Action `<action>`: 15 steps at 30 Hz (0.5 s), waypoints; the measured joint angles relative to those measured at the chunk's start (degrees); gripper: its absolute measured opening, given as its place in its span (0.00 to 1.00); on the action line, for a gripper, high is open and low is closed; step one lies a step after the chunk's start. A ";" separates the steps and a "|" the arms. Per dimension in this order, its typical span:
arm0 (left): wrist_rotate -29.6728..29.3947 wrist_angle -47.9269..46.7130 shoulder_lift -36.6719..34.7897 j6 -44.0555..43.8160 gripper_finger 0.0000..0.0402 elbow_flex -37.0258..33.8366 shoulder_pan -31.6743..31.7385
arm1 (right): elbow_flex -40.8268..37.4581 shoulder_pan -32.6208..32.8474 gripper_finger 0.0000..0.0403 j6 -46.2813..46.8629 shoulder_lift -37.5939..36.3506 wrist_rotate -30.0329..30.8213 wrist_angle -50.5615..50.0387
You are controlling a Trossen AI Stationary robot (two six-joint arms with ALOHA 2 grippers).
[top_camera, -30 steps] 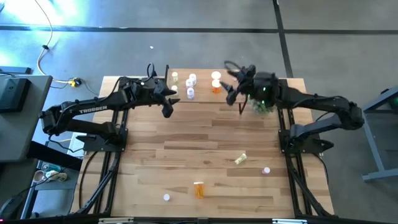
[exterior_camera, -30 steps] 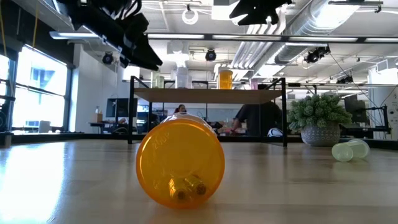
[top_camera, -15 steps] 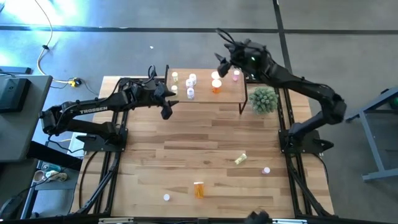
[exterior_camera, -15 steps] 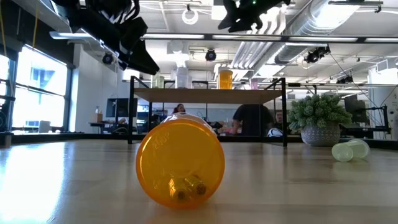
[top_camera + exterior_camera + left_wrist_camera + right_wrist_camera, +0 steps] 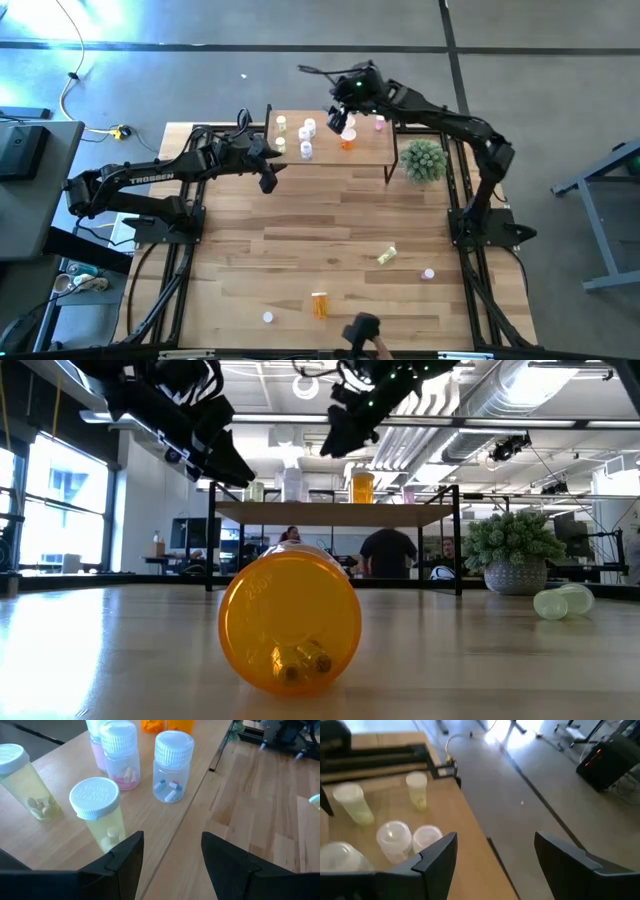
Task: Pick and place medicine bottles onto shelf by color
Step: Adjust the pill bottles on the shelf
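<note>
The shelf (image 5: 372, 150) stands at the table's far middle with several bottles upright on it: two yellow-green (image 5: 281, 124), pink and clear ones (image 5: 306, 149), two orange ones (image 5: 347, 139) and a pink one (image 5: 379, 123). My left gripper (image 5: 268, 172) is open and empty at the shelf's left front corner; its wrist view shows a yellow-green bottle (image 5: 98, 813) just ahead of the fingers (image 5: 172, 855). My right gripper (image 5: 336, 114) is open and empty in the air over the shelf's middle, looking down on the bottles (image 5: 394, 840).
On the table lie a yellow-green bottle (image 5: 387, 256), a pink one (image 5: 428, 273), an orange one (image 5: 320, 304) on its side, close to the low camera (image 5: 290, 622), and a white-capped one (image 5: 268, 318). A green spiky plant (image 5: 423, 160) stands right of the shelf. A dark object (image 5: 361, 330) shows at the near edge.
My right gripper has swung from over the shelf's right end, by the plant, toward the table's far edge and then left, and now hangs over the shelf's middle, still open. A person has walked behind the shelf in the low view.
</note>
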 joint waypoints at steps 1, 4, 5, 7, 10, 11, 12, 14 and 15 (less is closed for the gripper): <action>0.00 0.34 0.00 -0.03 0.47 -0.06 0.00 | 0.45 0.00 0.64 -0.42 0.87 -0.07 -0.72; 0.00 1.01 0.06 -0.21 0.47 -0.16 0.00 | 1.13 0.02 0.64 -0.79 2.91 -1.22 -1.58; 0.00 1.17 0.09 -0.26 0.47 -0.18 0.00 | 1.14 0.02 0.64 -0.80 3.54 -1.80 -1.82; 0.01 1.32 0.09 -0.54 0.47 -0.20 0.00 | 1.13 0.08 0.64 -0.79 4.63 -3.10 -1.94; 0.00 1.39 0.09 -0.70 0.47 -0.20 0.02 | 1.13 0.28 0.64 -0.82 5.72 -3.42 -2.12; 0.00 1.41 0.11 -0.72 0.47 -0.20 0.02 | 1.13 0.38 0.64 -0.87 6.08 -3.43 -2.17; 0.00 1.43 0.11 -0.81 0.47 -0.20 0.00 | 1.13 0.42 0.64 -0.91 6.44 -3.43 -2.27; 0.00 1.47 0.11 -0.83 0.47 -0.20 0.00 | 1.13 0.56 0.64 -0.94 7.01 -3.44 -2.30; 0.00 1.52 0.11 -0.83 0.47 -0.20 0.02 | 1.13 0.70 0.64 -0.94 7.20 -3.43 -2.28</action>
